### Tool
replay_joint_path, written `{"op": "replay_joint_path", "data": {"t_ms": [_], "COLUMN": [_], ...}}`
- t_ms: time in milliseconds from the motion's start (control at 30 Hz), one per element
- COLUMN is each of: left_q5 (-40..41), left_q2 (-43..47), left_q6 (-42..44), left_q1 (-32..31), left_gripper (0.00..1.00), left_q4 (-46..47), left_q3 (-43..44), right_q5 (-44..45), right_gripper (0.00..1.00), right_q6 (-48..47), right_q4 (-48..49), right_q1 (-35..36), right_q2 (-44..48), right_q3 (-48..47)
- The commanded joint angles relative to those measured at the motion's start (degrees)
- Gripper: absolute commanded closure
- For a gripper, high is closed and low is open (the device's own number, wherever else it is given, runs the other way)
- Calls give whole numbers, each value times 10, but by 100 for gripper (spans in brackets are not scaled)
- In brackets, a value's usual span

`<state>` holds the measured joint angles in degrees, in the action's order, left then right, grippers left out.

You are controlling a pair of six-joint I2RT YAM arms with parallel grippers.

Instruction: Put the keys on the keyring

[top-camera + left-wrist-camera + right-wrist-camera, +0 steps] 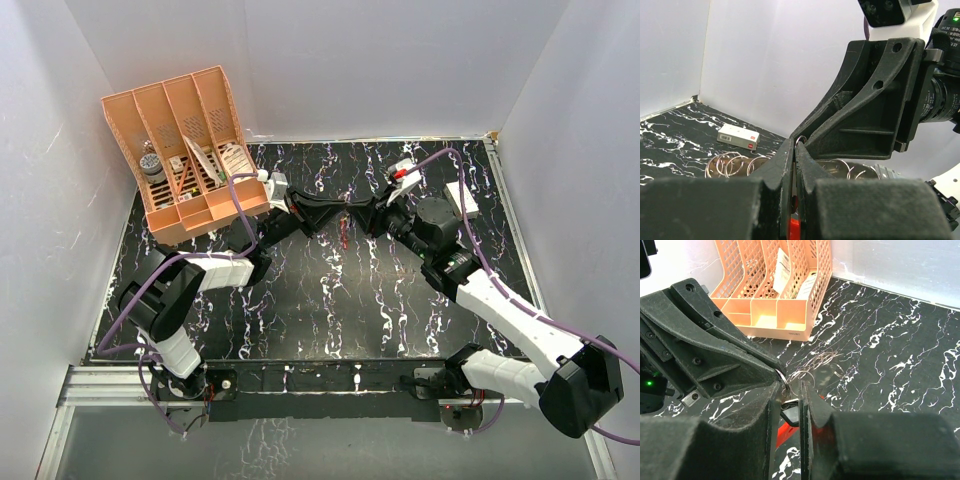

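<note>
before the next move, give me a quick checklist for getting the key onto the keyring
1. Left gripper shut on the keyring: ok, its thin silver ring sits between the closed fingers.
2. Key between the right gripper fingers: ok.
3. Right grip on the key firm: cannot tell.
4. Key already threaded on the wire loop: cannot tell, the fingers hide where they meet.
5. Both grippers meet tip to tip: ok.
6. Loose rings and white box out of the way: ok, they lie on the table beyond the fingers.
</note>
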<state>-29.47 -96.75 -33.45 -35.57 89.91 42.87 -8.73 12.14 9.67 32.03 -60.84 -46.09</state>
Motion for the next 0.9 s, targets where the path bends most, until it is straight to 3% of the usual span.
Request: {"op": "replay_joint_path", "data": {"t_ms": [0,167,333,633,867], "left_q5": [-18,-26,-41,-71,-117], "left_q2": [39,37,35,26,25], "left_q6": [-4,-11,-18,-44,-33], "left_q1": [-2,-1,-1,6,6], "left_gripper": [100,100,100,100,89], "left_q4": [124,124,124,98,5], "left_q3": [14,15,17,19,47], "right_q5": [-9,-21,-34,-36,-42], "right_gripper": [82,86,99,100,100], "right_q6": [-4,-9,-28,-62,-111], "right_q4": [42,50,53,29,-32], "right_q1": [-6,-7,-8,-8,-8], "right_q2": [2,2,-1,7,-3], "right_q3": [2,4,2,-2,-32]}}
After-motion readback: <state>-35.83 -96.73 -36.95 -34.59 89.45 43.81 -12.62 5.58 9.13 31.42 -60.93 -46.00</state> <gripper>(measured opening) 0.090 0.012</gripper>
